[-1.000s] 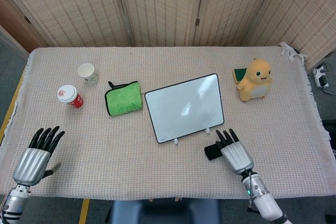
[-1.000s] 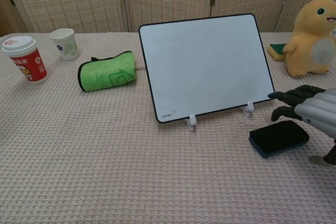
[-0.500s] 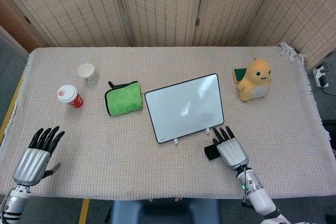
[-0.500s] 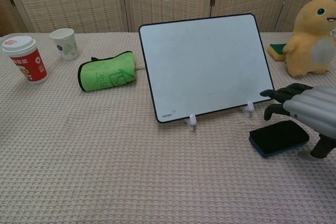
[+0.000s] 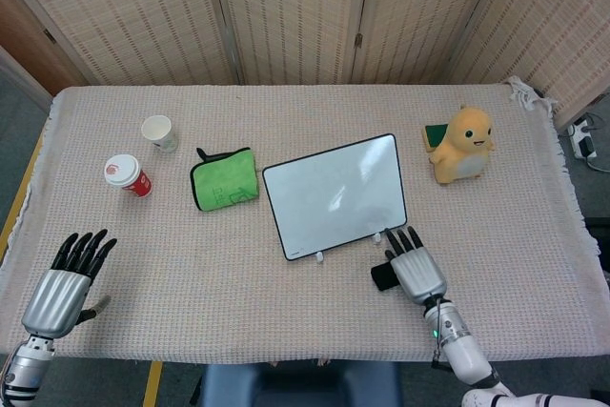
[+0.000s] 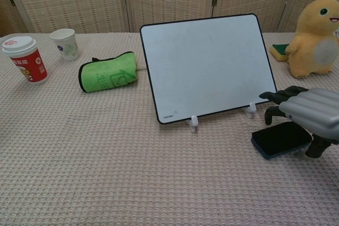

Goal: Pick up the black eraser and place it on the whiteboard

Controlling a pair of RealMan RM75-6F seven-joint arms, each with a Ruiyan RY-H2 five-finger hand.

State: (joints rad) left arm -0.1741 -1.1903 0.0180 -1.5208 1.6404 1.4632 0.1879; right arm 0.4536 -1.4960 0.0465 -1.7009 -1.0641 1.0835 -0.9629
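Observation:
The black eraser (image 6: 279, 139) lies flat on the cloth just right of the whiteboard's right foot; in the head view only its left end (image 5: 383, 276) shows under my hand. The whiteboard (image 5: 335, 194) (image 6: 206, 65) leans on two small white feet mid-table. My right hand (image 5: 414, 267) (image 6: 308, 112) hovers over the eraser's right part, fingers spread forward toward the board, holding nothing. My left hand (image 5: 65, 285) hovers open near the front left corner, far from both.
A green rolled cloth (image 5: 224, 179) lies left of the board. A red cup (image 5: 127, 175) and a white paper cup (image 5: 159, 132) stand at the left. A yellow plush toy (image 5: 461, 145) with a green sponge (image 5: 437, 133) sits at the right rear.
My right hand has slid a little left and forward, covering more of the eraser. The eraser, board and left hand have not moved.

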